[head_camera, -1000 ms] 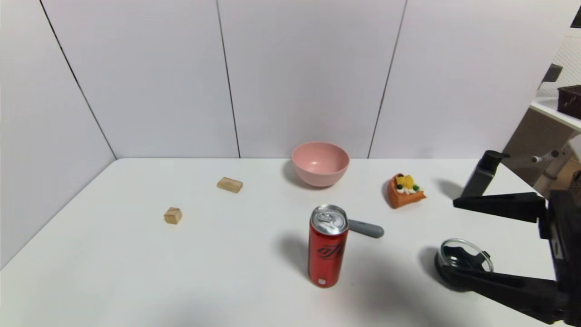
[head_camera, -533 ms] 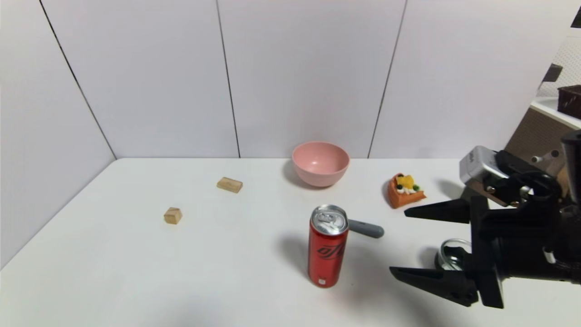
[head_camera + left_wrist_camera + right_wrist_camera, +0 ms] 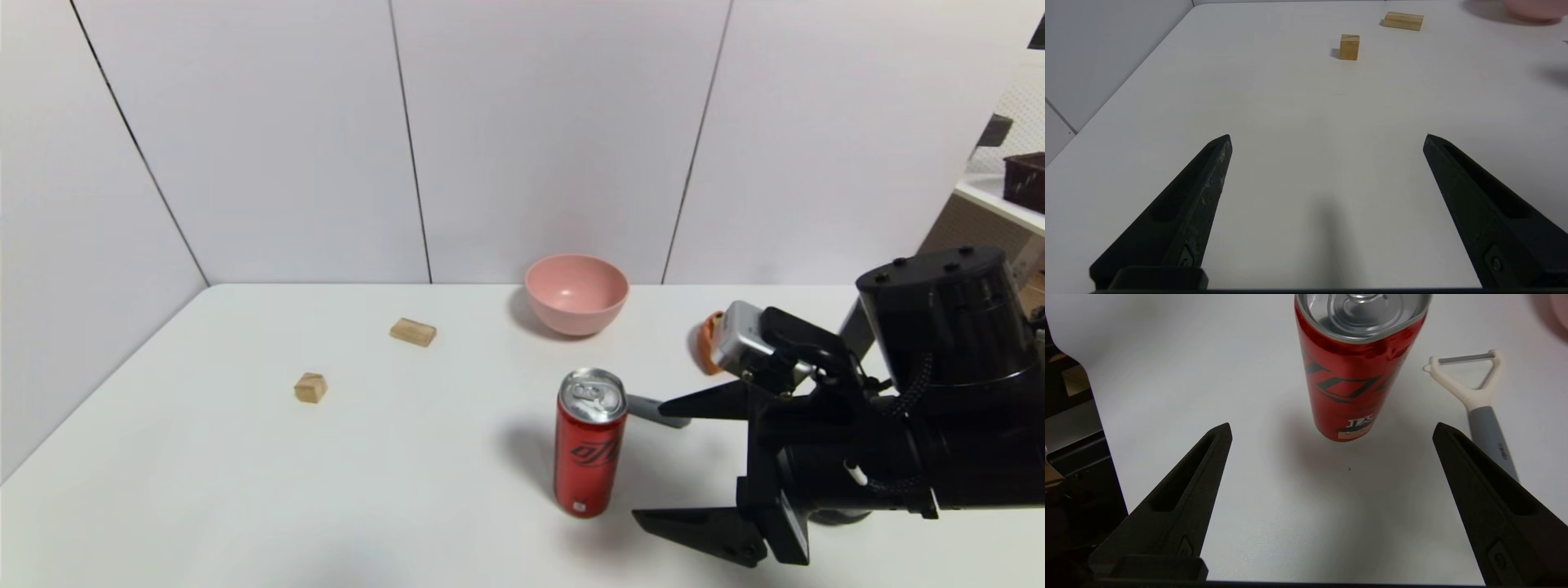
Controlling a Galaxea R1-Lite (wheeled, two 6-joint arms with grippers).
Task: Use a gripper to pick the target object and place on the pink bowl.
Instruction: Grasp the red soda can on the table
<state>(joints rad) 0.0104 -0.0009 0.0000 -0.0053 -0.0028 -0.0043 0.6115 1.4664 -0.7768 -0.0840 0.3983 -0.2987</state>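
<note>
right gripper [image 3: 657, 461] jaws wide apart, empty, just right of can [image 3: 589, 442] | can upright, mid-table toward near edge | advise: centre fingers on mid-body, clear peeler [image 3: 1479, 396] behind, squeeze gently | bowl [image 3: 576, 293] at far edge | left gripper [image 3: 1327, 141] parked, jaws apart

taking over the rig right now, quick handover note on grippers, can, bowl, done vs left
Right gripper: open, fingers spread wide, low over the table just right of the red can, not touching it.
Left gripper: open, parked over bare table near two wooden blocks, holding nothing.
Can: upright on the table, mid-front, a peeler lying close behind it.
Pink bowl: at the back near the wall, empty.
Done: nothing beyond the approach; no grasp yet.
Left: bring the fingers around the can, close, lift, carry it back to the bowl, release.
</note>
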